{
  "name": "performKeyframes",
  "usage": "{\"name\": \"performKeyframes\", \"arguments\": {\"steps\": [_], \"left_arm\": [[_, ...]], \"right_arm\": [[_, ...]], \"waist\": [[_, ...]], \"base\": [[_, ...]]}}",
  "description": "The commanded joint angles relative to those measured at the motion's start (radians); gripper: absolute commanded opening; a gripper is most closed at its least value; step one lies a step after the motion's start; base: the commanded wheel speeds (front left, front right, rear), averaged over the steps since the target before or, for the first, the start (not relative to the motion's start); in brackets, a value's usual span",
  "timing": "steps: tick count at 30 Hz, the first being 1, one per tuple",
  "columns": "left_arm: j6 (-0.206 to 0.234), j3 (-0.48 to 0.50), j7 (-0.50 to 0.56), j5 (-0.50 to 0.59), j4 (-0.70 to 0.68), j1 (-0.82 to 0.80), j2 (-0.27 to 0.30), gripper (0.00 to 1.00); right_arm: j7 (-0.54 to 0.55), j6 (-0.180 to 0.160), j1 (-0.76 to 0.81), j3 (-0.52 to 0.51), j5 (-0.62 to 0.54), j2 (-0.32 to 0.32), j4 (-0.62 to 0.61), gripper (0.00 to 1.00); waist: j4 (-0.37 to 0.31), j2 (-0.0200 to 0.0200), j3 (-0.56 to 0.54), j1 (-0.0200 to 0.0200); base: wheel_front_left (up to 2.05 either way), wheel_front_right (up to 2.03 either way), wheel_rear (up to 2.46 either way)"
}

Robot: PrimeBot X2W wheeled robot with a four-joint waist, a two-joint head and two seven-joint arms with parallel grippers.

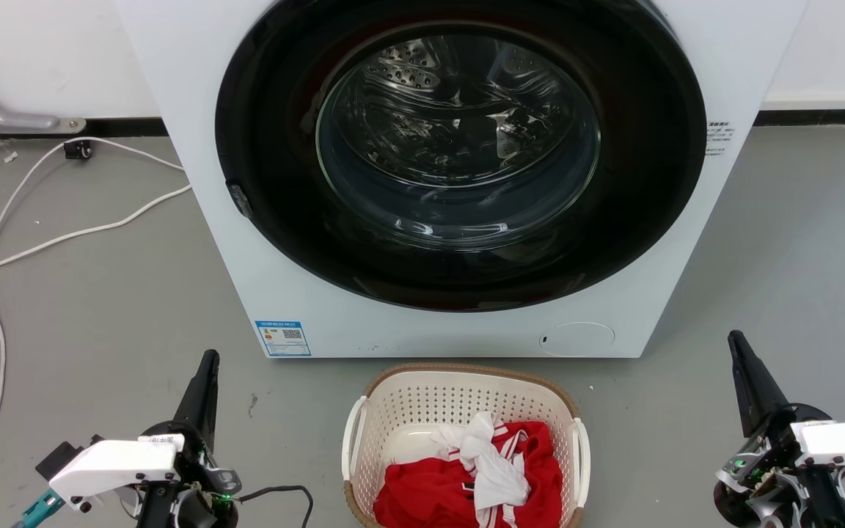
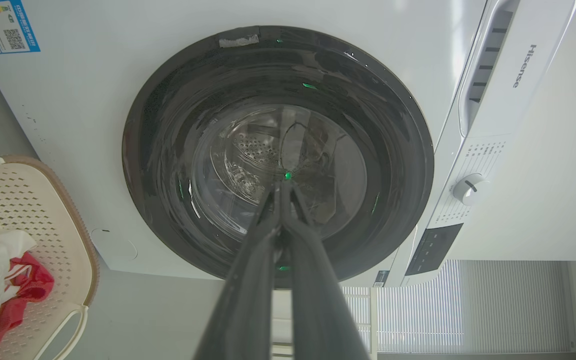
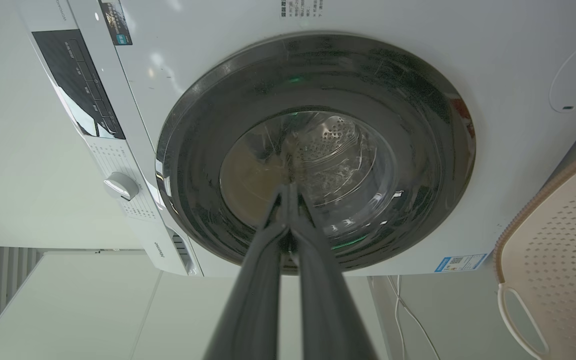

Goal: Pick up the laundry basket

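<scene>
The laundry basket (image 1: 422,411) is cream-white and perforated, with a brown rim and white side handles. It stands on the grey floor just in front of the washing machine, with red and white clothes (image 1: 481,477) inside. In the left wrist view the laundry basket (image 2: 43,235) sits at the left edge; in the right wrist view the laundry basket (image 3: 558,255) sits at the right edge. My left gripper (image 1: 207,359) is shut and empty, left of the basket and apart from it. On the far right my right gripper (image 1: 735,339) is likewise shut with nothing in it, well off the basket.
A white front-loading washing machine (image 1: 246,242) with a closed dark round door (image 1: 459,147) rises close behind the basket. White cables (image 1: 63,235) trail over the floor at the left. A grey pipe (image 1: 4,114) runs along the back wall.
</scene>
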Motion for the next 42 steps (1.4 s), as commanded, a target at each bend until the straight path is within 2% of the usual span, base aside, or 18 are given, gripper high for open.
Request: {"name": "performKeyframes", "arguments": {"steps": [1, 30, 31, 42], "left_arm": [[-0.003, 0.003, 0.004, 0.006, 0.001, -0.010, -0.001, 0.00], [-0.003, 0.007, 0.007, 0.007, 0.002, -0.010, -0.004, 0.00], [0.000, 0.004, 0.004, 0.007, 0.000, 0.000, -0.003, 1.00], [0.001, -0.041, -0.043, 0.044, -0.005, 0.005, -0.006, 1.00]], "right_arm": [[0.002, 0.000, -0.011, -0.001, -0.005, 0.003, 0.001, 0.00], [0.006, 0.000, -0.012, -0.005, -0.008, 0.006, 0.001, 0.00], [0.002, 0.000, 0.000, -0.003, -0.002, 0.002, 0.000, 1.00], [-0.043, 0.000, 0.019, 0.025, -0.033, -0.001, -0.009, 1.00]], "waist": [[0.000, -0.0001, 0.000, 0.0000], [0.000, -0.0001, 0.000, 0.0000], [0.000, -0.0001, 0.000, 0.0000], [0.001, -0.0001, 0.000, 0.0000]], "base": [[0.00, 0.00, 0.00], [0.00, 0.00, 0.00], [0.00, 0.00, 0.00], [0.00, 0.00, 0.00]]}}
